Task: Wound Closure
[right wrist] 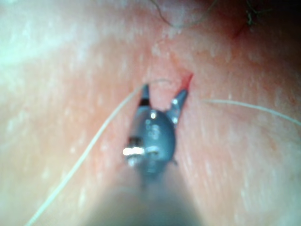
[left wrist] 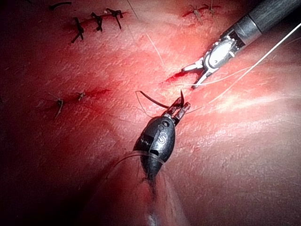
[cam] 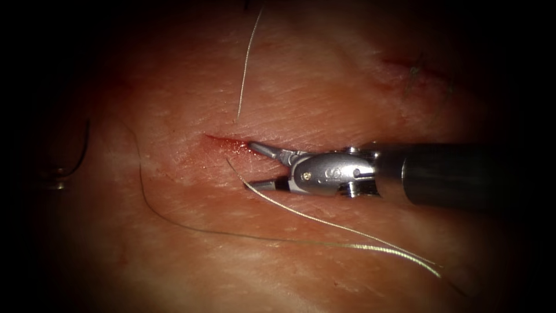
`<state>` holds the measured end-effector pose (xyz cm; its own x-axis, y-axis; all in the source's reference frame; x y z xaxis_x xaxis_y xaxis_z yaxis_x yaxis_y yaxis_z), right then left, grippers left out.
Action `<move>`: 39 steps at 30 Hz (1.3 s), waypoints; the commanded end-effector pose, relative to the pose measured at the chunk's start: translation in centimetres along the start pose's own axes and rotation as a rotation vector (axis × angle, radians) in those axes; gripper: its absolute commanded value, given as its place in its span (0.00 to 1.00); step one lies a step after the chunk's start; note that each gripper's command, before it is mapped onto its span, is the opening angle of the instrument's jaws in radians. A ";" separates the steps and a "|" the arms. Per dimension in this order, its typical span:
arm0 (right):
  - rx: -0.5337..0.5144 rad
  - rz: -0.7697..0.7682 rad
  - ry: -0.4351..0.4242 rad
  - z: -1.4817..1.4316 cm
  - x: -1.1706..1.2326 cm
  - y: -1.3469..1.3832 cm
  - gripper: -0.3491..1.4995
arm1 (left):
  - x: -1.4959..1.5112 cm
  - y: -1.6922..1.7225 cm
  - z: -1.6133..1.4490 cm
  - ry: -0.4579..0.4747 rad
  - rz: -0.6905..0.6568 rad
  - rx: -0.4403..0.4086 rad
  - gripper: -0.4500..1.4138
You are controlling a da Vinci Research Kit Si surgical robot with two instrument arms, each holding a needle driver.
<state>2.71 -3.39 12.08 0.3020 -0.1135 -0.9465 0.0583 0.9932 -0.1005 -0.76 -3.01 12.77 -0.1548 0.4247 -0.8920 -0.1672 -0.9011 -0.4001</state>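
- The tissue (cam: 301,87), pale pink and finely creased, carries a short cut (cam: 223,141) rimmed with red fluid (cam: 231,145).
- The right tool (cam: 249,165) reaches in from the right of the cut, its shaft lying level across the tissue. Its claw is spread wide and holds nothing: one jaw tip rests partway along the cut, the other sits just below the cut, close against the thread.
- The right wrist view confirms that wide spread (right wrist: 164,92), with one tip at the red edge of the cut (right wrist: 189,79).
- The left tool (left wrist: 180,109) sits near the cut (left wrist: 171,77), on the side away from the right tool (left wrist: 188,78). Its claw is clamped narrow on the needle (left wrist: 153,100).
- The thread (cam: 324,223) runs as a pale strand from just below the cut, past the right tool's lower jaw, and away down to the right. A second pale length (cam: 246,64) rises above the cut, and a darker length loops round to the left and below it.
- The needle, dark and curved, is gripped close to one end. A short spike stands past the jaws while the long arc sweeps away from the cut above the surface, clear of the tissue as far as can be seen.
- Dark stitches (left wrist: 96,21) cross another wound well away from the cut.
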 end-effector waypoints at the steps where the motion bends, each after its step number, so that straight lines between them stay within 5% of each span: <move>1: 0.012 -0.004 0.007 0.15 0.01 -0.01 0.63 | -0.07 0.03 0.07 0.001 -0.003 -0.003 0.00; 5: 0.025 -0.010 0.014 0.26 0.02 -0.01 0.62 | -0.07 0.03 0.06 0.001 -0.003 -0.003 0.00; 8: 0.044 -0.019 0.013 0.34 0.02 -0.03 0.49 | -0.07 0.03 0.07 0.002 -0.003 -0.006 0.00; 11: 0.072 -0.027 0.000 0.40 0.00 -0.07 0.26 | -0.07 0.03 0.07 0.002 -0.003 -0.006 0.00; 13: 0.089 -0.037 -0.008 0.41 -0.01 -0.09 0.00 | -0.07 0.03 0.06 0.002 -0.003 -0.006 0.00; 21: 0.114 0.031 -0.053 0.15 -0.04 -0.18 0.00 | -0.07 0.04 0.07 0.003 -0.003 -0.008 0.00; 39: 0.006 0.049 -0.144 -1.45 -0.24 -0.77 0.00 | 0.12 0.40 0.09 0.036 -0.004 -0.107 0.00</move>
<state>1.18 -4.03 11.86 0.4373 -0.0684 -0.8967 0.0430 0.9976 -0.0551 -0.90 -3.27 12.44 -0.1177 0.4238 -0.8981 -0.0584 -0.9057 -0.4198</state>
